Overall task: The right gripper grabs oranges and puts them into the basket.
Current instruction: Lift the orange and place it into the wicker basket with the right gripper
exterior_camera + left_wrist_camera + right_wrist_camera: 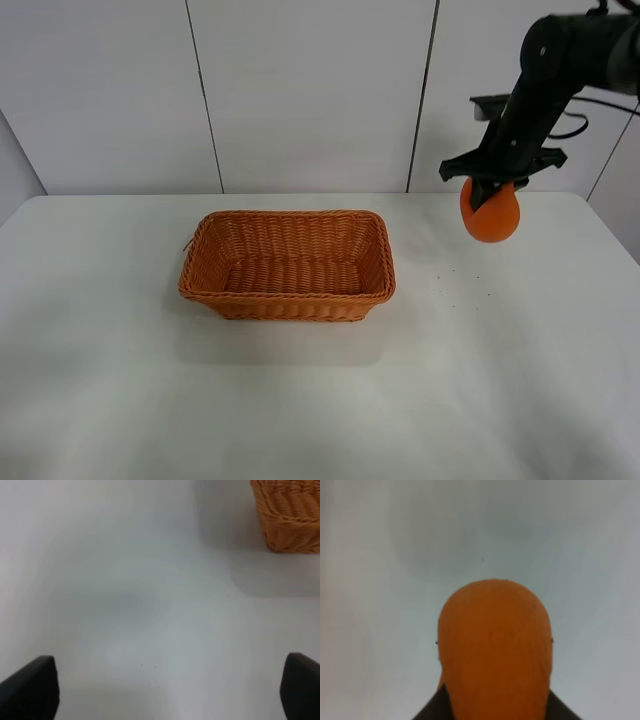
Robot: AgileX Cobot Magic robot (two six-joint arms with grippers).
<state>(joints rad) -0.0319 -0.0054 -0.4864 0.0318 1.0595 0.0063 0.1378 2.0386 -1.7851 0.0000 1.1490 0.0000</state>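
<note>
My right gripper is shut on the orange and holds it in the air above the table, to the right of the basket. In the right wrist view the orange fills the middle, with the black fingers just showing beside it. The wicker basket is empty and stands on the table's middle. My left gripper is open above bare table, its fingertips wide apart; a basket corner shows in that view. The left arm is out of the high view.
The white table carries only the basket. A white panelled wall stands behind it. The right arm reaches in from the upper right.
</note>
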